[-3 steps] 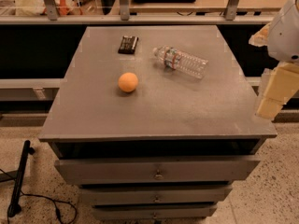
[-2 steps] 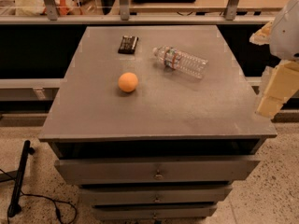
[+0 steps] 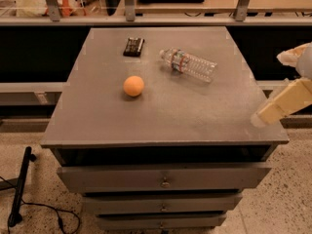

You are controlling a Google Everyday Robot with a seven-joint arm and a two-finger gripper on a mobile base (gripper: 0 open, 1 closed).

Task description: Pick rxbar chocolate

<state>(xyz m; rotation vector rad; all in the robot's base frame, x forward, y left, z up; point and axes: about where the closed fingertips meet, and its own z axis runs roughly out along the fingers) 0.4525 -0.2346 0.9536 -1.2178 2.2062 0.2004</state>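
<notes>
The rxbar chocolate (image 3: pixel 133 46) is a small flat black bar lying at the far left of the grey cabinet top (image 3: pixel 165 116). An orange ball (image 3: pixel 133 86) sits nearer me, in front of the bar. A clear plastic bottle (image 3: pixel 188 65) lies on its side to the right of the bar. My gripper (image 3: pixel 280 105) is a cream-coloured part at the right edge of the view, over the cabinet top's right front corner. It is far from the bar and holds nothing that I can see.
The cabinet has several drawers (image 3: pixel 163 179) below its top. A shelf with metal posts (image 3: pixel 129 4) runs behind it. A black stand and cable (image 3: pixel 19 189) lie on the speckled floor at the left.
My gripper has shifted a little to the left and lower, toward the cabinet's right front corner. The bar, ball and bottle have not moved.
</notes>
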